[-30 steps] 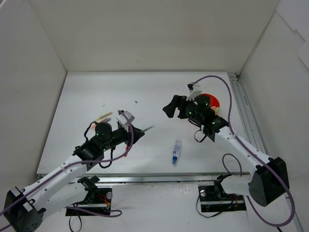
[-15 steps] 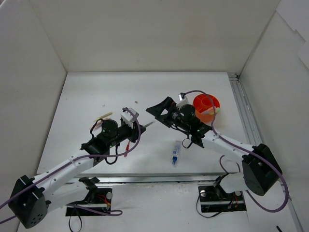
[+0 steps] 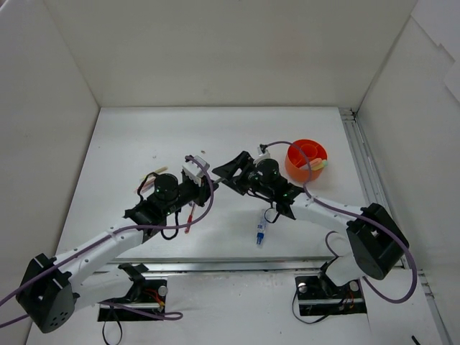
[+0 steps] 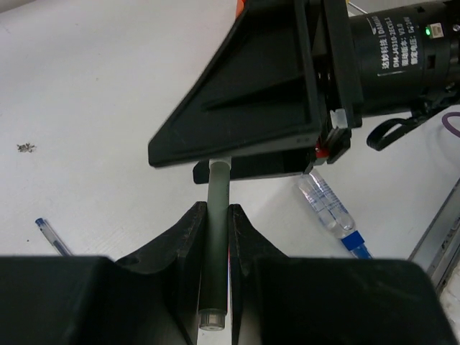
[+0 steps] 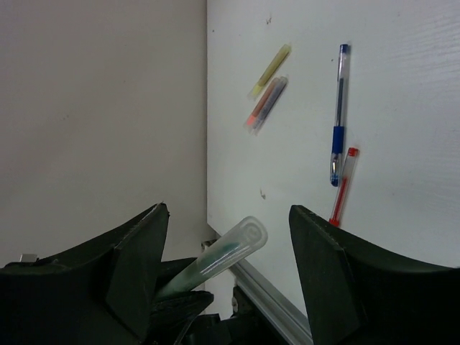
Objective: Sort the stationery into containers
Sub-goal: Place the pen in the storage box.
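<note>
L tool (image 4: 215, 210) clamped on grey pen (image 4: 214, 273), holding it out to left of orange cup (image 3: 293, 162). R tool (image 5: 228, 210) has fingers apart, one each side of pen's free end, not gripping it. Blue-capped clear bottle (image 3: 261, 231) lies on counter (image 3: 144, 136), left of cup & nearer arm bases. Yellow marker (image 5: 271, 70), orange marker (image 5: 266, 103), blue pen (image 5: 338, 115), red pen (image 5: 342, 185) lie farther left of cup.

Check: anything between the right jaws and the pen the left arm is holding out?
Nothing visible. The pen, clamped in the left gripper, has its free end inside the open jaws of the right gripper. No other item sits in that gap.
</note>
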Available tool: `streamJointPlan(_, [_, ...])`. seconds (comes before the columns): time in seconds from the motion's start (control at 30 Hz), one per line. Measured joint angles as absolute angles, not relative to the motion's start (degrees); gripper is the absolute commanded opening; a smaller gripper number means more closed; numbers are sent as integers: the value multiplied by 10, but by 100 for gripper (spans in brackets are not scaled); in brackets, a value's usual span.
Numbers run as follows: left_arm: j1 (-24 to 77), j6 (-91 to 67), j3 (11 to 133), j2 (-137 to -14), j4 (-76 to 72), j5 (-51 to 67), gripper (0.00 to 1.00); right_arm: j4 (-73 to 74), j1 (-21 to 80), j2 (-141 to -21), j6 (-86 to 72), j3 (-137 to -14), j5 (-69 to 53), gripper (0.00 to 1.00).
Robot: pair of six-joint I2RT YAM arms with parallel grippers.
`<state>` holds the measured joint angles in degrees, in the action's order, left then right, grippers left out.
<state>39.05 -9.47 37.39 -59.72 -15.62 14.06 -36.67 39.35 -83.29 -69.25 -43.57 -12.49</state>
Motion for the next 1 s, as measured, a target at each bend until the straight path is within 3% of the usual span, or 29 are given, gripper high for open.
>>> streamJointPlan(0.23, [394, -90, 376, -624, -173, 128, 0, -380, 406, -839, -713, -436, -121, 26])
streamJointPlan(0.33, [396, -90, 377, -626, -171, 122, 0, -397, 406, -837, -726, -436, -115, 2])
streamJointPlan(0.37, [397, -90, 377, -629, -172, 120, 0, -400, 408, -833, -726, -436, -110, 0])
streamJointPlan(0.43, [399, -89, 379, -630, -174, 119, 15, -398, 409, -828, -724, -436, -102, 0])
streamJointPlan(0.47, [399, -89, 381, -630, -174, 119, 27, -398, 409, -827, -721, -436, -98, 0])
streamJointPlan(0.5, [399, -86, 383, -630, -172, 123, 70, -399, 410, -826, -717, -436, -94, 0])
streamJointPlan(0.53, [400, -81, 385, -630, -168, 126, 93, -399, 410, -825, -712, -436, -90, 0])
streamJointPlan(0.57, [401, -83, 387, -629, -165, 130, 100, -398, 409, -823, -705, -436, -83, 0])
streamJointPlan(0.8, [401, -97, 387, -566, -103, 133, 100, -395, 372, -771, -629, -424, -35, 0])
streamJointPlan(1.0, [402, -144, 388, -472, -10, 57, 100, -343, 314, -691, -446, -425, 72, 0])
